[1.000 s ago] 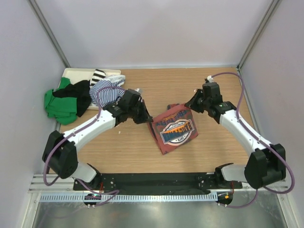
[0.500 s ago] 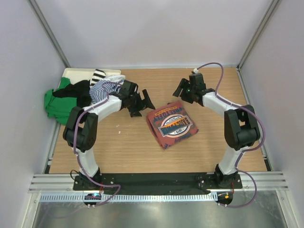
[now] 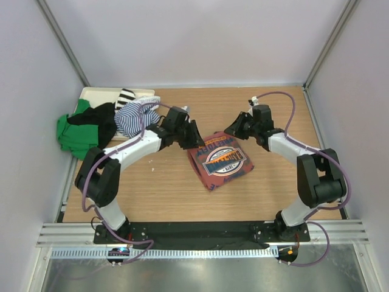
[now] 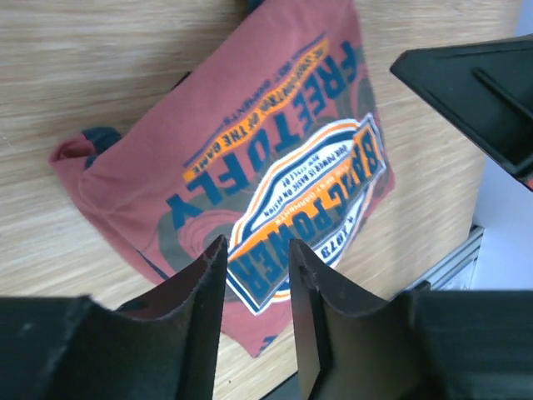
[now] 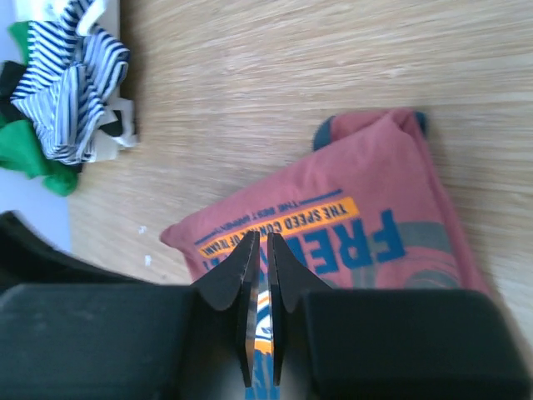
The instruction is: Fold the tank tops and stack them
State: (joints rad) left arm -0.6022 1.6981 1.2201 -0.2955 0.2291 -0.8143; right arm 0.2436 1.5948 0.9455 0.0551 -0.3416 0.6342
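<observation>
The brick-red tank top [image 3: 220,161] lies folded on the wooden table, round logo up. It also shows in the left wrist view [image 4: 250,158] and the right wrist view [image 5: 366,200]. My left gripper [image 3: 193,135] hovers at its upper left edge, open and empty [image 4: 254,250]. My right gripper [image 3: 234,129] hovers at its far edge, fingers nearly together with nothing between them [image 5: 261,246]. The navy-and-white striped tank top [image 3: 135,115] lies crumpled in the pile at the back left, and shows in the right wrist view [image 5: 67,92].
A green garment [image 3: 76,131] and a black one [image 3: 94,118] lie in the pile with a black-and-white striped piece [image 3: 126,96], partly on a white tray [image 3: 97,93]. Grey walls close the table on three sides.
My left gripper has moved only slightly, staying near the red top's left edge. My right gripper has shifted slightly left and nearer the top. The red top has stayed put since half a second ago.
</observation>
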